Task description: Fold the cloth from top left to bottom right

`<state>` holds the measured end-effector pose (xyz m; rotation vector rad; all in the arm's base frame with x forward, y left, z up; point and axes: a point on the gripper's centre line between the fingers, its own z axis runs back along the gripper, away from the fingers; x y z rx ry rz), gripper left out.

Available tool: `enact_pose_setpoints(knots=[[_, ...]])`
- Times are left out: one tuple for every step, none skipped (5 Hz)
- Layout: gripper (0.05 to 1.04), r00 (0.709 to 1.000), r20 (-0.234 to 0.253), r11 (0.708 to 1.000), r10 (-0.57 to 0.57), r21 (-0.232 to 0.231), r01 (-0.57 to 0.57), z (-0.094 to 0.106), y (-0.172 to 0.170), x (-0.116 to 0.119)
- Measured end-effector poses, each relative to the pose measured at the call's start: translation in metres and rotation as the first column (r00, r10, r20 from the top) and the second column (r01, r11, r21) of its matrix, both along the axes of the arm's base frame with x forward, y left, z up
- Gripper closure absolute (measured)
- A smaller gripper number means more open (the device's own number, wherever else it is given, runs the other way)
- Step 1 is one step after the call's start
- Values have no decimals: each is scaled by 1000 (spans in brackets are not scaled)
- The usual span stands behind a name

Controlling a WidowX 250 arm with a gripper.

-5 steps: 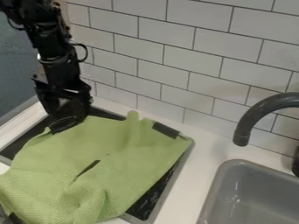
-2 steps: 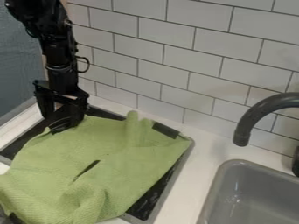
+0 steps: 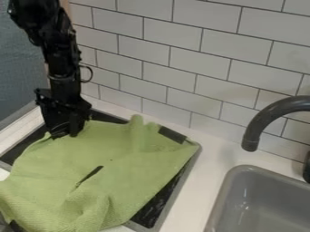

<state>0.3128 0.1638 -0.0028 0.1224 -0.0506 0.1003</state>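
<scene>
The black gripper [image 3: 65,129] hangs at the upper left, its fingers close together at the cloth's top left corner, shut on that edge. The green cloth [image 3: 130,156] lies spread over the dark stove top, with a raised fold at its upper edge and wrinkles toward the lower left. A small dark slit of what lies beneath shows near its middle. The cloth's edge right at the fingertips is partly hidden by the gripper.
The grey-rimmed dark stove top [image 3: 151,213] shows past the cloth's lower right side. To the right are the white counter [image 3: 212,156], a grey sink [image 3: 266,199] and a dark faucet [image 3: 261,122]. A tiled wall [image 3: 194,68] stands behind.
The fingers, spread apart before, have come together at the cloth's top left corner. The arm's upper part has shifted slightly, while the cloth lies nearly the same.
</scene>
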Motion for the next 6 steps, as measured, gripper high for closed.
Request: enact_pose_setpoints(knots=[[726,1000,9,1000,-18,-2,18,-1,-2,-1],[915,999,20,1000,-28,-13,28,-1,-6,-3],[1006,1000,19,999,-13,-31,14,0,-8,-4],[1020,999,10,997,44,-64,-43,5,-8,-3],[1020,999,4,994,54,-97,-53,14,-12,-1],[1020,998,51,995,34,-95,-29,45,-19,3]])
